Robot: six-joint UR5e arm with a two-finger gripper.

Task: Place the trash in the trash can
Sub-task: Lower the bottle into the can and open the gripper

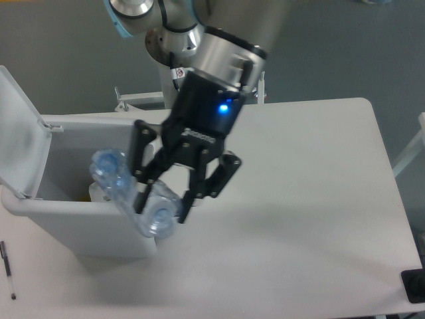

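Observation:
My gripper (pixel 161 207) is shut on the base end of the crushed clear plastic bottle (pixel 126 189), held tilted over the right rim of the white trash can (pixel 66 222). The bottle's bluish cap end (pixel 106 163) points up-left over the can's opening. The can's flip lid (pixel 16 129) stands open at the left. Behind the bottle, inside the can, a bit of white paper (pixel 97 193) shows; most of it is hidden.
A thin black pen (pixel 7 269) lies on the table at the lower left, in front of the can. The arm's base (pixel 179 40) stands behind the table at the top. A dark object (pixel 415 284) sits at the table's lower right edge.

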